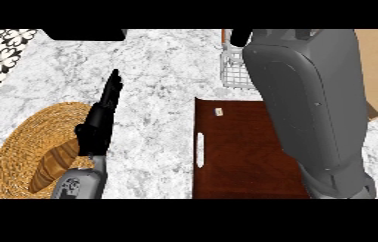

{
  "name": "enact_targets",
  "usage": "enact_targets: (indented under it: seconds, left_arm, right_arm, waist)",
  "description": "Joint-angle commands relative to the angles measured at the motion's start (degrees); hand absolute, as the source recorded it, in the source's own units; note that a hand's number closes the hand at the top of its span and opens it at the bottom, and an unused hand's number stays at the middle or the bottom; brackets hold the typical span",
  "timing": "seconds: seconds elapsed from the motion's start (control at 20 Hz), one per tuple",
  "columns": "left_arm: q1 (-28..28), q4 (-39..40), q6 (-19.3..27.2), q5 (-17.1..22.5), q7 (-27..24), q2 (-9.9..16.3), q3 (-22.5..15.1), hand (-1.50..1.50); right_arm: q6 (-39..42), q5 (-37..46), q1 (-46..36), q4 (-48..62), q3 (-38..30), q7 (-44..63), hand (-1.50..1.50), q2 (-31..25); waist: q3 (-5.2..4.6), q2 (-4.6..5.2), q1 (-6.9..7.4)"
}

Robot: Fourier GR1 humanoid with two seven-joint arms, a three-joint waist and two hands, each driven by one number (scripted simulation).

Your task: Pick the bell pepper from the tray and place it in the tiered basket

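The right hand is hidden past its raised grey right forearm (pixel 310 111), so its state and the bell pepper's whereabouts cannot be told; the forearm reaches over the dark wooden tray (pixel 244 156) toward the white wire tiered basket (pixel 235 68). The black left hand (pixel 103 116) rests open, fingers straight (beside a woven straw mat (pixel 29 146)). Peppers are probably light, smooth, best cupped round the body.

— What does the left robot hand (pixel 94 131) look like?
— Slim and black, on a grey forearm (pixel 80 183) with dark round markings just behind it.
— The right forearm (pixel 314 101)?
— Broad, smooth grey panels.
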Motion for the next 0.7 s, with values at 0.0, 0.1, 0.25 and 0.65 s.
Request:
enact_targets:
  seconds: [0.0,0.1,0.25,0.65]
  left_arm:
    - [-1.27,-0.09,-0.43,0.02,0.56,1.04,1.0,0.0]
    - [-1.49,1.6,-1.05,1.2,-0.52,1.09,2.03,0.0]
    - [-0.95,-0.26,-0.96,0.86,0.89,0.81,1.38,0.0]
    - [1.42,-0.8,0.17,-0.85,-0.16,-0.97,-1.11,0.0]
  right_arm:
    - [-2.37,0.72,-2.59,5.88,-3.64,-0.7,1.5,-4.11]
    - [-3.36,2.44,0.22,6.09,-1.87,-1.95,1.5,-4.06]
    - [-6.33,3.93,0.85,8.52,-2.05,-3.94,1.5,-4.95]
    - [-16.37,0.62,3.76,11.26,-12.53,-2.72,-1.5,-3.89]
  waist:
    - [0.03,0.0,-0.3]
    - [0.03,-0.02,-0.5]
    - [0.04,-0.04,-0.46]
    - [0.06,0.04,-0.3]
